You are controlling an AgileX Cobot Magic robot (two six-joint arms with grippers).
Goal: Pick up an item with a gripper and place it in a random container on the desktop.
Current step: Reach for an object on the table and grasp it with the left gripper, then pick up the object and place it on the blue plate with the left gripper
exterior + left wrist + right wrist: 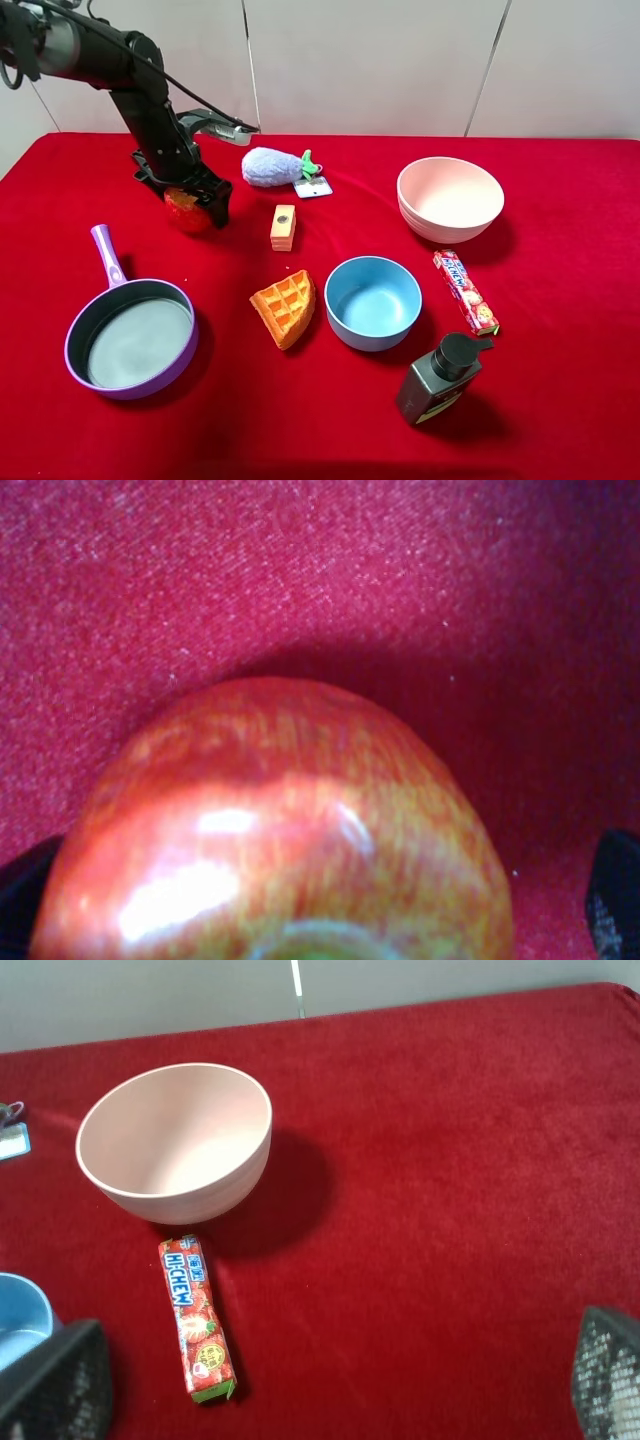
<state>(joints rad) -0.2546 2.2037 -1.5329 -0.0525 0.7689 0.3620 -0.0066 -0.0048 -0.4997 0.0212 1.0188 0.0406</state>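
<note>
- The left gripper (189,206) is down on the far left of the table, and it's right on the apple (280,820)! Its jaws straddle the fruit.
- Look at the fingertips (612,900): one is tucked against the apple's side, while the other has a strip of red cloth showing between it and the skin. So the jaws are spread and not clamped. To my eye it needs to squeeze before any lift.
- The apple is low on the desktop (560,410) with its shadow tight underneath. It looks to be resting there, though I can't swear to it.
- Close by are a small wooden block (284,227) and a blue plush toy (272,167). Neither touches the arm, so it has room to rise.
- The purple frying pan (130,340) is nearer me on the left, and the waffle wedge (285,308) lies just beside the blue bowl (373,300).
- That bowl is the likely drop spot. It's upright and empty, well apart from the apple, so the carry will cross the middle of the table.
- The pink bowl (450,195), the candy pack (465,290) and the dark pump bottle (438,378) crowd the right side.
- The right gripper (330,1390) hangs over that side with its jaws wide apart and holds nothing. It's out of the way, I'd guess.
</note>
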